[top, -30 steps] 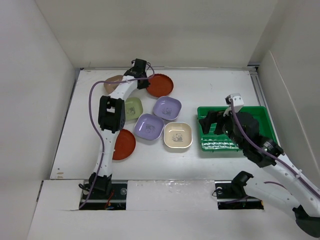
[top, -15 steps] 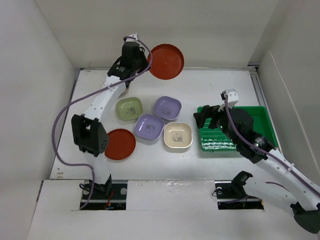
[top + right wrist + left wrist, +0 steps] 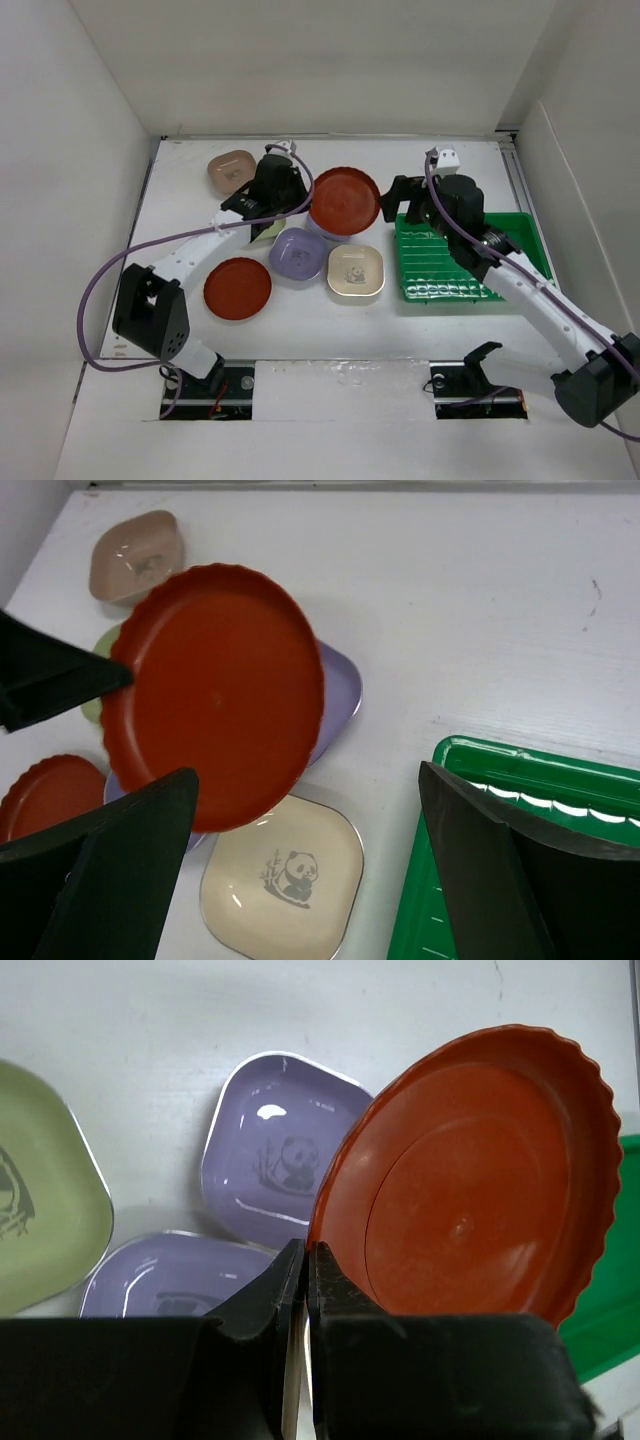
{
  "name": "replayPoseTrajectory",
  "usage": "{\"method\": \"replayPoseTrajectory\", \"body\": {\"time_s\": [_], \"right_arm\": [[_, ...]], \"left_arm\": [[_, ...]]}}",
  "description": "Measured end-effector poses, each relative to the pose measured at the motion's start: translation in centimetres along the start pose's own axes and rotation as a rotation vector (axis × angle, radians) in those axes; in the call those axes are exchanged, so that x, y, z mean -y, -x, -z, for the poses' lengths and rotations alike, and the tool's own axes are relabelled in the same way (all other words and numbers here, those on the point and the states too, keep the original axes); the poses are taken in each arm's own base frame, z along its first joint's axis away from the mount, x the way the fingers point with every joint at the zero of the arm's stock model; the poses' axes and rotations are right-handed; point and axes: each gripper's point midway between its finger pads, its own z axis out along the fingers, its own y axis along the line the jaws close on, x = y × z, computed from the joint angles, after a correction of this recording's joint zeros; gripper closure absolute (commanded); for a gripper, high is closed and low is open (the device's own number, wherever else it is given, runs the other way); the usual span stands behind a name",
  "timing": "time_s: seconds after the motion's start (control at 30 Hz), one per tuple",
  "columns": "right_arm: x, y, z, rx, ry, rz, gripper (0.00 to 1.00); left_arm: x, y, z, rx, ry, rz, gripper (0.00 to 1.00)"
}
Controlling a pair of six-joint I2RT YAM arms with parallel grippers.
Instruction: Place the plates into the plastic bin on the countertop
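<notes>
My left claw (image 3: 305, 1260) pinches a glossy, scalloped round red plate (image 3: 470, 1180), centre frame; right claw (image 3: 307, 780) gapes near the ribbed green bin (image 3: 520, 770).

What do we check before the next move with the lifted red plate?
1. Left gripper shut on red plate rim: ok.
2. Plate clear of the plates below: ok, it hangs above the lavender plate.
3. Plate over bin: not ok, it is left of the bin.
4. Right gripper open: ok.
5. Path to bin free: probably not ok; the open gripper sits by the bin's left edge, beside the plate.
6. Bin floor free: ok where visible; part is hidden under the right arm.
</notes>
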Motion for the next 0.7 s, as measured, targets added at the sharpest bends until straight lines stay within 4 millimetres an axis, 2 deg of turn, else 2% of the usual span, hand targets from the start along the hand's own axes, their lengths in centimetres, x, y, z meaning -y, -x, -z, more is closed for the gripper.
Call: {"method": "replayPoseTrajectory", "body": {"time_s": [0.07,0.23,0.3,0.37,0.5,0.53,0.57,0.7], "right_arm": [[0.5,-1.0,-1.0,-0.027,0.005,-0.009,0.05],[1.2,-4.3,-3.3,-0.11,0.034,-0.041,0.08],[1.1,-5.4,-4.1,-0.14,0.053,-0.046,0.15],[0.9,-6.3,-4.9,-0.168,0.072,-0.054,0.27],[0.4,-7.0,-5.5,-0.19,0.109,-0.065,0.75],[0.3,-6.9,-5.6,-0.188,0.115,-0.07,0.91],[0.2,-6.8,-5.5,-0.184,0.119,-0.074,1.0],[0.5,-5.9,-5.8,-0.15,0.113,-0.093,1.0]], "left_arm": [[-0.4,-0.7,0.5,-0.012,-0.007,0.003,1.0],[1.0,0.3,2.2,0.04,-0.083,0.004,1.0],[1.6,0.7,2.5,0.054,-0.115,0.003,1.0],[1.8,0.6,2.6,0.054,-0.133,0.001,1.0],[1.8,-0.2,2.5,0.032,-0.147,0.0,1.0],[1.7,-0.4,2.4,0.027,-0.147,0.0,1.0],[1.5,-0.6,2.4,0.024,-0.143,-0.002,1.0],[1.4,-1.0,2.3,0.01,-0.144,0.001,1.0]]}}
